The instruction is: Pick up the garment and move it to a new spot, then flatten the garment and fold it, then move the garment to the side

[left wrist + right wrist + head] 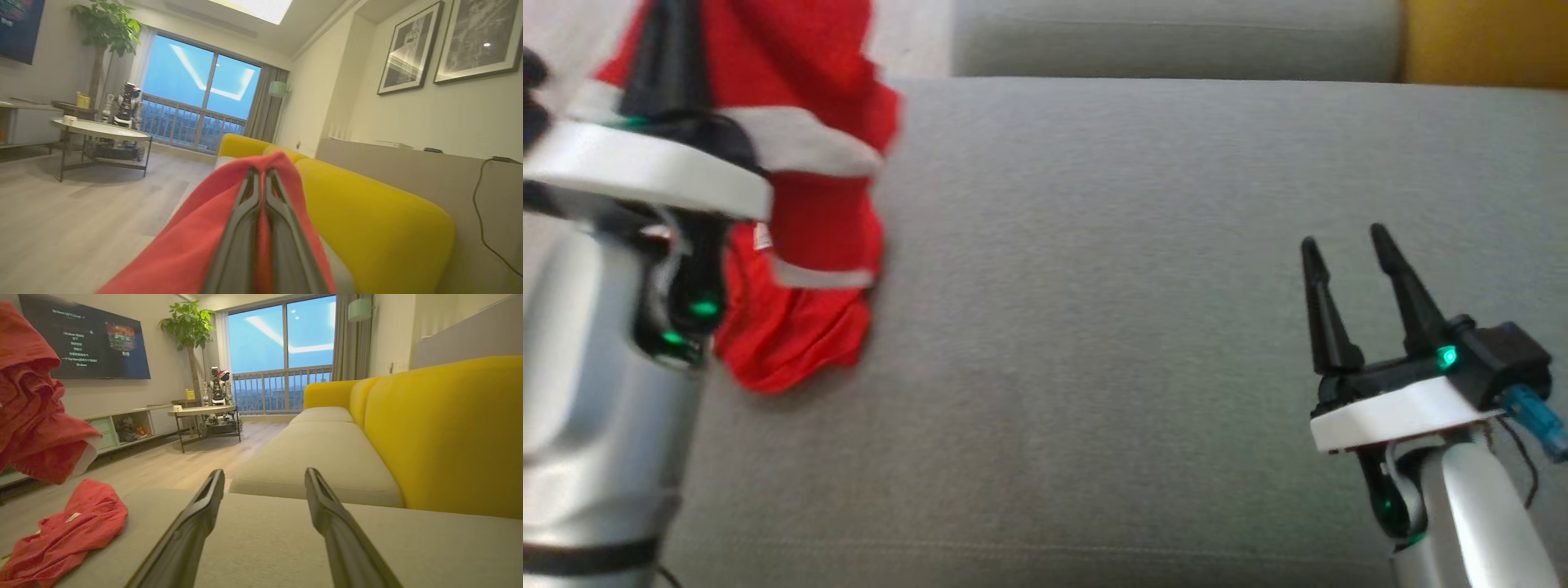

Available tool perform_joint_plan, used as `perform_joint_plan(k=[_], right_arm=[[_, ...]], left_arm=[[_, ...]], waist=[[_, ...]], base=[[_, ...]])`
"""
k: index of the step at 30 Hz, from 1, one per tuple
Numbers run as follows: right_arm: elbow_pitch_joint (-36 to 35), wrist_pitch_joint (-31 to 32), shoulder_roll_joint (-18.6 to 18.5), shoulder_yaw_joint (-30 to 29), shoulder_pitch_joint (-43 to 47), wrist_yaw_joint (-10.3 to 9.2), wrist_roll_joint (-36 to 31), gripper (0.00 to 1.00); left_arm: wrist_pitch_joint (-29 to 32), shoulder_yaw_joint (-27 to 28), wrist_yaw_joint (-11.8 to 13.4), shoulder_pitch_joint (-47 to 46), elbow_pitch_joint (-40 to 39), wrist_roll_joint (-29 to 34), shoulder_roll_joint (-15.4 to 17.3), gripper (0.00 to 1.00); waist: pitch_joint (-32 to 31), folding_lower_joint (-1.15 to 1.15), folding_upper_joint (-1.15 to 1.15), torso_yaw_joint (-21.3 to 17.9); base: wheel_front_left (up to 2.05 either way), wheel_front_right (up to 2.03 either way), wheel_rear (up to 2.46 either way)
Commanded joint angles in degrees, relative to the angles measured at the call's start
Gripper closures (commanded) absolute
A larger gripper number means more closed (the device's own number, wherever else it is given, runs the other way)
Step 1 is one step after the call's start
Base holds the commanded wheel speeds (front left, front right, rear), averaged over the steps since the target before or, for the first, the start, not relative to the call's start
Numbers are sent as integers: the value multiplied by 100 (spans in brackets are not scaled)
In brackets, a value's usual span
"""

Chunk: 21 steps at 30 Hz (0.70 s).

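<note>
- the grey sofa seat [1135, 327] carries everything, with a yellow backrest [441, 428] behind it.
- the garment [809, 220] is red cloth with white bands. it is crumpled, not flat.
- it hangs at the seat's left edge. it is lifted, and another red cloth is bunched on the cushion.
- the left gripper [261, 179] has its fingers pressed together on a fold of the garment. red cloth shows in the thin slit between them and drapes down both sides.
- the right gripper [1343, 237] is near the seat's right edge, well apart from the garment. its fingers are spread with nothing between them.
- the head view is blurred around the left arm, while the left wrist view makes the pinch plain.
- the right wrist view shows the other red cloth lying on the cushion, label up, beneath the hanging garment.
</note>
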Motion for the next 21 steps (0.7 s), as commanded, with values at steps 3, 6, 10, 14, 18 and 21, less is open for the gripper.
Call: perform_joint_plan(k=[3, 6, 10, 14, 18, 21], right_arm=[[-335, -53, 1, 21, -255, -1, 47, 0], [-465, -54, 1, -1, -343, -1, 77, 0], [-644, -54, 1, 52, -459, -1, 209, 0], [-761, -54, 1, 206, -542, -1, 300, 0], [-969, -54, 1, 322, -602, -1, 297, 0], [-1091, -54, 1, 368, -603, -1, 339, 0]], left_arm=[[167, 59, 208, 35, -645, -54, -13, 100], [259, -115, 336, 177, -907, 4, -128, 100], [298, -328, 414, 179, -964, 86, -294, 100], [277, -587, 379, 154, -737, 104, -546, 100], [63, -712, 405, 26, -388, 161, -837, 100], [-301, -656, 670, -165, -2, 492, -913, 100]], waist=[[-80, 1, 0, -532], [-23, 1, 0, -948], [83, 1, 0, -1560], [115, 1, 0, -2160], [143, 1, 0, -2671], [171, 1, 0, -2972]], base=[[0, 0, 0], [0, 0, 0], [0, 0, 0], [0, 0, 0], [0, 0, 0], [0, 0, 0]])
